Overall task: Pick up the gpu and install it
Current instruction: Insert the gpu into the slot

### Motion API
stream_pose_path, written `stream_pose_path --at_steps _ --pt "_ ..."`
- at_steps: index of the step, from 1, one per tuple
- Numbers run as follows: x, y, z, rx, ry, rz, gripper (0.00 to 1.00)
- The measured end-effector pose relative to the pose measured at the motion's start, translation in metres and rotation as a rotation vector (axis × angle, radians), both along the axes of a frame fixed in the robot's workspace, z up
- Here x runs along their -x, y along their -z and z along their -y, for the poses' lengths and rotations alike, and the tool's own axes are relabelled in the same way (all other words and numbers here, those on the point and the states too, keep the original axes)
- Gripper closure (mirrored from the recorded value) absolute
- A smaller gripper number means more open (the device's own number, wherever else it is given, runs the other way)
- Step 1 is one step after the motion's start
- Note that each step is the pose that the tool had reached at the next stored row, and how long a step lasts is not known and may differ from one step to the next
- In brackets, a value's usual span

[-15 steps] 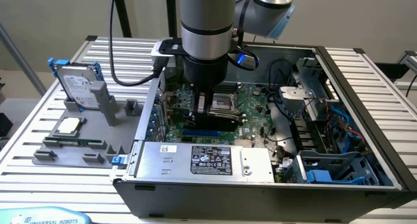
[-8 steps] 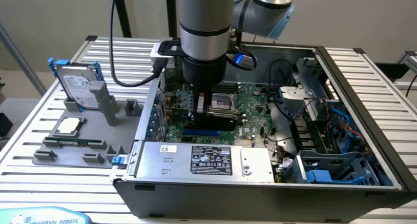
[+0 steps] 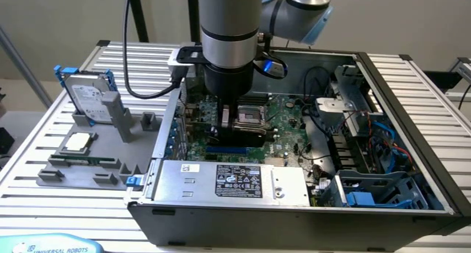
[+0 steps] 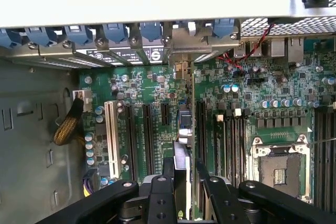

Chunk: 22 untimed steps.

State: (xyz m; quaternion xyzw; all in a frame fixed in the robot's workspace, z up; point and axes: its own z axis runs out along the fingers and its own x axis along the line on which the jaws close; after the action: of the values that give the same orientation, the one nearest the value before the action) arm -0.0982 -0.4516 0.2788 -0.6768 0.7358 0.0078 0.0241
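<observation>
A hard drive stands in a gray fixture at the exterior view's left; inside the open case, the gripper clamps the gpu edge-on above the motherboard, cables and a drive cage crowding the right.

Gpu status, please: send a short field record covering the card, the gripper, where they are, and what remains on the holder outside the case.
gpu: held edge-on, above the motherboard's expansion slots
gripper: shut on the gpu, lowered inside the case
seated in slot: cannot tell
hard drive: upright in grey holder, exterior view's left
memory stick: lying in the same holder
</observation>
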Motion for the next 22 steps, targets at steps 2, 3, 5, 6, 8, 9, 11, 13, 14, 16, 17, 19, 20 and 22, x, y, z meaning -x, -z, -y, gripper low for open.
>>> stream_pose_path --at_steps 2,3,5,6,8,9,11,13,14,16,17,19,20,22 --pt "0.000 0.0008 -0.0001 -0.0004 0.000 0.0005 0.73" --pt "0.001 0.0014 0.0000 -0.0001 0.000 0.0004 0.73" --pt "0.002 0.0025 0.0000 0.0011 0.000 0.0004 0.73" --pt "0.002 0.0031 0.0000 0.0020 0.000 0.0004 0.73" --pt "0.002 0.0040 0.0000 0.0051 -0.001 0.0002 0.73" --pt "0.003 0.0047 0.0000 0.0064 -0.001 0.0002 0.73" --pt "0.003 0.0062 0.0000 0.0082 -0.002 0.0001 0.73" --pt "0.003 0.0071 0.0000 0.0085 -0.004 0.0002 0.73" --pt "0.004 0.0075 0.0000 0.0086 -0.004 0.0001 0.73" --pt "0.004 0.0083 -0.0001 0.0084 -0.005 -0.0001 0.73" --pt "0.004 0.0087 -0.0001 0.0085 -0.005 -0.0002 0.73" --pt "0.005 0.0093 -0.0004 0.0086 -0.005 -0.0004 0.73" --pt "0.005 0.0096 -0.0006 0.0087 -0.006 -0.0004 0.73" --pt "0.005 0.0106 -0.0012 0.0084 -0.006 -0.0003 0.73"
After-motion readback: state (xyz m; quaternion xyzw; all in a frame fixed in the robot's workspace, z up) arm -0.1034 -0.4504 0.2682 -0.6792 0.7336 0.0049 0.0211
